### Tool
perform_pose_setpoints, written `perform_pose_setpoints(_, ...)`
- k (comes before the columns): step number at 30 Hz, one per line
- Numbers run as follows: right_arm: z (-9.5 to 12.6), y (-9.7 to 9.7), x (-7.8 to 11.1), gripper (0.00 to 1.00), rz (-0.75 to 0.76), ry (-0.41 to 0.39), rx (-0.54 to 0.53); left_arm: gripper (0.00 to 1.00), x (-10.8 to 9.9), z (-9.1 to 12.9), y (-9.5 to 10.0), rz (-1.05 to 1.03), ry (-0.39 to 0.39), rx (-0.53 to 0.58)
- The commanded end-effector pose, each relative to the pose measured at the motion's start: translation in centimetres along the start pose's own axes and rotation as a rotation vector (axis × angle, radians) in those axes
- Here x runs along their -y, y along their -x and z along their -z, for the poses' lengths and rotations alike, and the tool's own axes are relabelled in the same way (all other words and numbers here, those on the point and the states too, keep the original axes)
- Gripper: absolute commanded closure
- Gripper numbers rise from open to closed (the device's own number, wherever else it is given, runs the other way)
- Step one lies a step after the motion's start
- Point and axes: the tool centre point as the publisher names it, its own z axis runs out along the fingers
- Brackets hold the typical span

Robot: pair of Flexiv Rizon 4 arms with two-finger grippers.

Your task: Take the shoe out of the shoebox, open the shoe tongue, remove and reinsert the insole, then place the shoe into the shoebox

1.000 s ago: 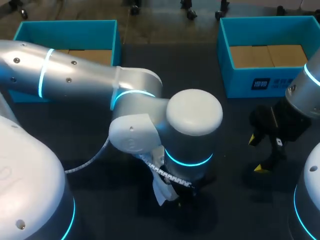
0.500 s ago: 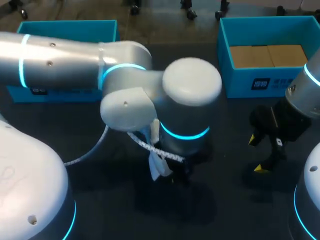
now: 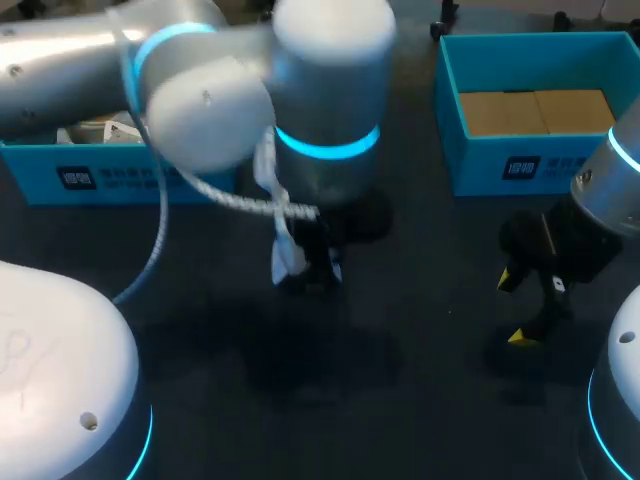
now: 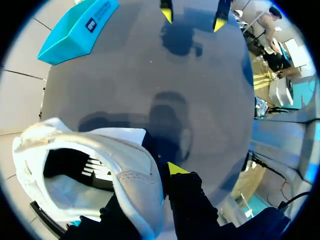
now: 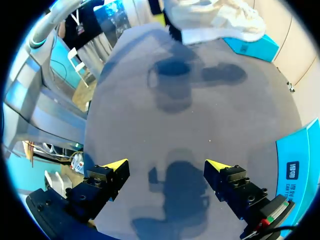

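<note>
Shoe out of box, judged done | your left hand clamps the white shoe by its collar, aloft over the table, near the left shoebox | your right hand spread, empty | left: reboxing

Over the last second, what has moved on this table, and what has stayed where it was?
The left gripper, clamped on the white shoe throughout, carried it from the near middle of the table away toward the left shoebox. Nothing was picked up or let go. The right gripper stayed open over the table's right side, and the right shoebox did not move.
</note>
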Motion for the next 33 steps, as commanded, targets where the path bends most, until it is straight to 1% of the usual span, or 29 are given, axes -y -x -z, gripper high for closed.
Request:
perform_pose_setpoints(1,0.0,-0.1,0.0,0.0,-0.001,-0.003,0.001,1.0,-2.1,2.5,0.6,-0.003,-0.04,-0.008)
perform_pose_setpoints(11,0.0,-0.1,0.0,0.0,-0.001,-0.003,0.001,1.0,-2.1,2.5,0.6,-0.003,-0.04,-0.008)
perform_pose_setpoints(12,0.0,-0.1,0.0,0.0,-0.001,-0.003,0.001,1.0,-2.3,3.0,0.9,-0.014,-0.045,-0.027)
perform_pose_setpoints(16,0.0,-0.1,0.0,0.0,-0.001,-0.003,0.001,1.0,-3.2,4.4,2.5,-0.007,-0.07,-0.01)
perform_pose_setpoints(18,0.0,-0.1,0.0,0.0,-0.001,-0.003,0.001,1.0,-3.8,4.9,3.5,0.002,-0.073,-0.015)
perform_pose_setpoints(19,0.0,-0.1,0.0,0.0,-0.001,-0.003,0.001,1.0,-4.0,5.1,3.9,-0.029,-0.088,-0.016)
perform_pose_setpoints(20,0.0,-0.1,0.0,0.0,-0.001,-0.003,0.001,1.0,-4.3,5.3,4.4,-0.024,-0.084,-0.015)
perform_pose_setpoints(21,0.0,-0.1,0.0,0.0,-0.001,-0.003,0.001,1.0,-4.5,5.5,4.9,-0.026,-0.071,0.012)
perform_pose_setpoints(22,0.0,-0.1,0.0,0.0,-0.001,-0.003,0.001,1.0,-4.9,5.9,5.4,-0.066,-0.086,-0.007)
perform_pose_setpoints(23,0.0,-0.1,0.0,0.0,-0.001,-0.003,0.001,1.0,-5.2,6.1,5.8,-0.061,-0.084,-0.003)
perform_pose_setpoints(24,0.0,-0.1,0.0,0.0,-0.001,-0.003,0.001,1.0,-5.6,6.4,6.6,-0.053,-0.07,0.021)
perform_pose_setpoints(25,0.0,-0.1,0.0,0.0,-0.001,-0.003,0.001,1.0,-6.0,6.7,7.3,-0.083,-0.094,-0.017)
perform_pose_setpoints(27,0.0,-0.1,0.0,0.0,-0.001,-0.003,0.001,1.0,-6.4,6.8,8.7,-0.082,-0.084,-0.004)
perform_pose_setpoints(28,0.0,-0.1,0.0,0.0,-0.001,-0.003,0.001,1.0,-6.8,7.0,9.8,-0.093,-0.095,0.0)
perform_pose_setpoints(29,0.0,-0.1,0.0,0.0,-0.001,-0.003,0.001,1.0,-7.0,7.1,10.7,-0.105,-0.088,0.017)
perform_pose_setpoints(30,0.0,-0.1,0.0,0.0,-0.001,-0.003,0.001,1.0,-7.3,7.3,11.5,-0.137,-0.102,0.013)
perform_pose_setpoints(32,0.0,-0.1,0.0,0.0,-0.001,-0.003,0.001,1.0,-7.9,7.8,13.6,-0.138,-0.113,-0.001)
perform_pose_setpoints(33,0.0,-0.1,0.0,0.0,-0.001,-0.003,0.001,1.0,-8.5,8.0,15.1,-0.157,-0.127,-0.012)
